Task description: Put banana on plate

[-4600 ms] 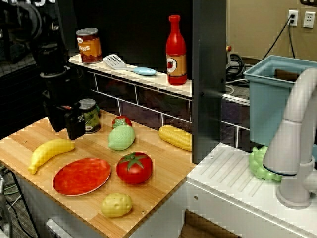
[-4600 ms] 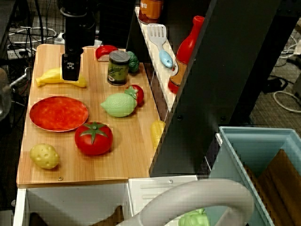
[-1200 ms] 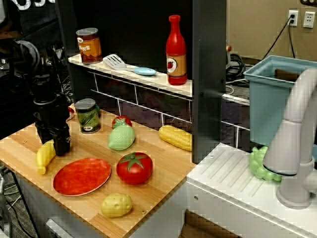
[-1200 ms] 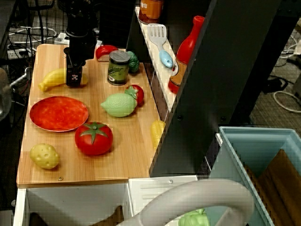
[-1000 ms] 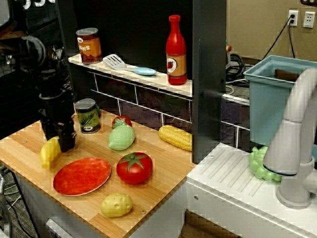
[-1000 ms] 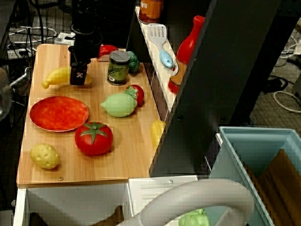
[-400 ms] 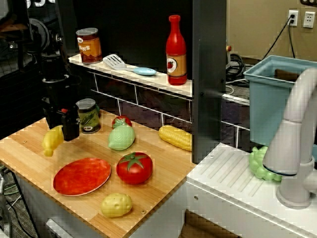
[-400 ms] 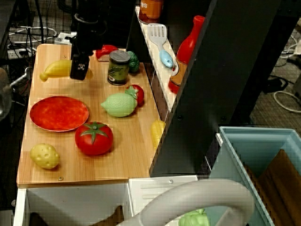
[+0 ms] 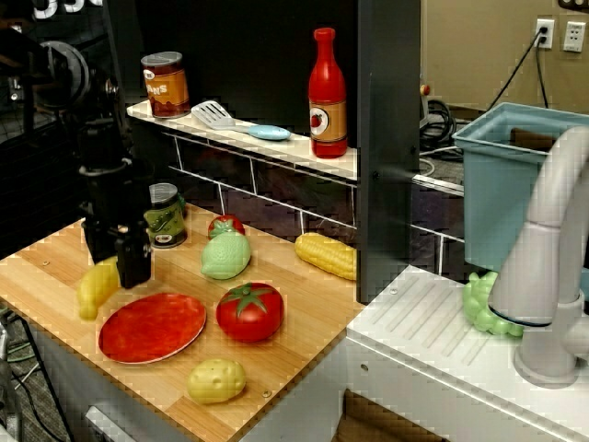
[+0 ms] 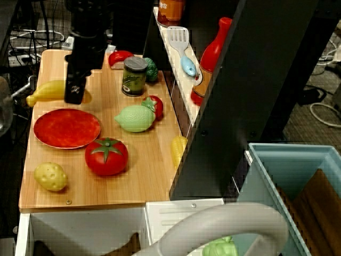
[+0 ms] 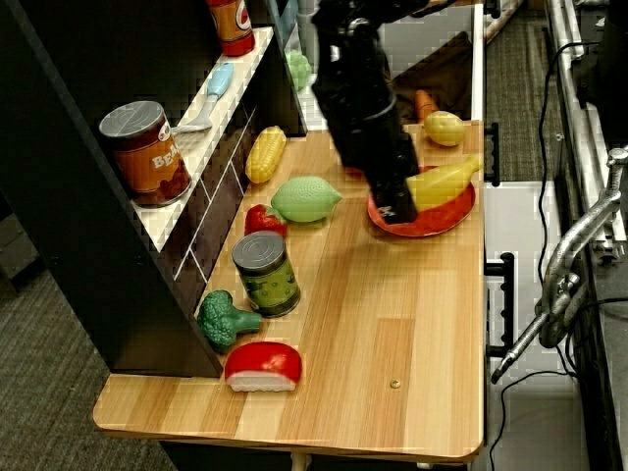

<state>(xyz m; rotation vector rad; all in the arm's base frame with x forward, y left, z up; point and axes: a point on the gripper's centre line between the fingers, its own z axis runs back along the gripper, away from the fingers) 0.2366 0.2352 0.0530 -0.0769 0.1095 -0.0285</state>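
Observation:
The yellow banana (image 9: 96, 285) hangs a little above the wooden counter, with my gripper (image 9: 134, 269) shut on its right end. In the overhead view the banana (image 10: 46, 90) sticks out left of the gripper (image 10: 73, 96), just behind the red-orange plate (image 10: 66, 128). The side view shows the banana (image 11: 446, 181) in the gripper (image 11: 397, 208), overlapping the plate (image 11: 438, 218). The plate (image 9: 152, 327) lies flat with nothing on it, at the counter's front left.
Right of the plate are a red tomato (image 9: 249, 311), a potato (image 9: 217, 379) and a green lemon (image 9: 225, 256). A green can (image 9: 166, 216) stands behind the gripper, and corn (image 9: 324, 254) lies by the dark pillar. A shelf (image 9: 239, 138) carries a can, spatula and bottle.
The gripper closed on the banana, lifted it off the counter, and has now carried it down and forward toward the plate's back edge.

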